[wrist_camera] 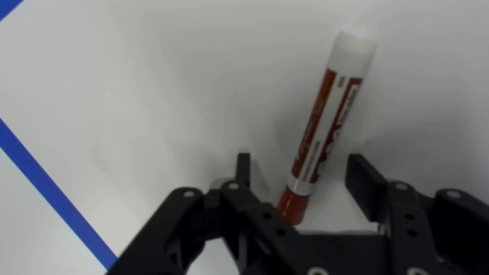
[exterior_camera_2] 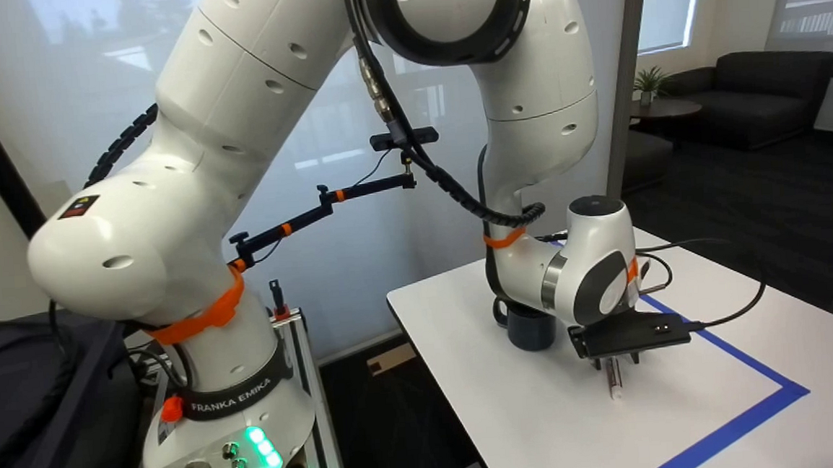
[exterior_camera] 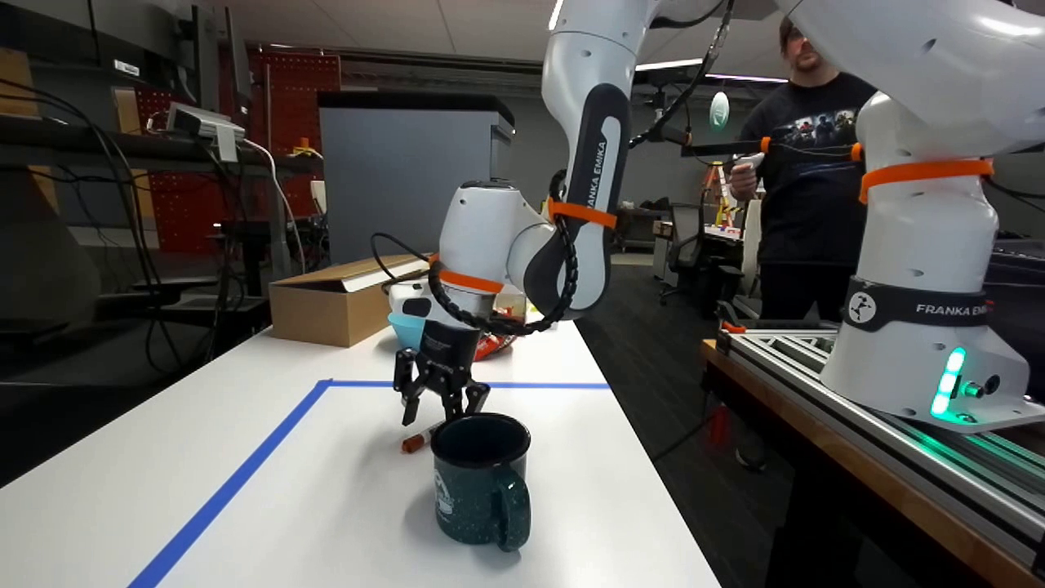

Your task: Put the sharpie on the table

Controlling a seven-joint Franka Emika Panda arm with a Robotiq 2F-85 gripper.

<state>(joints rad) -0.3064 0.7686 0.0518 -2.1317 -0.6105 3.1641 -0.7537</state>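
Plainly, the gripper (wrist_camera: 300, 172) stands spread — the sharpie (wrist_camera: 324, 122) lies on the table (exterior_camera: 326, 506) between its fingers (wrist_camera: 366, 187), long axis slanting across their closing line — so rising straight up should clear it.

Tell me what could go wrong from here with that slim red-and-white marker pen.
1. In the wrist view, the slim red-and-white marker pen slants between the open jaws of the black two-finger gripper, with gaps on both sides, so closing now might twist it.
2. Being round, it could roll along the white-topped table if brushed.
3. In both exterior views, the dark teal speckled mug stands near the gripper, so a sideways move may bump it.
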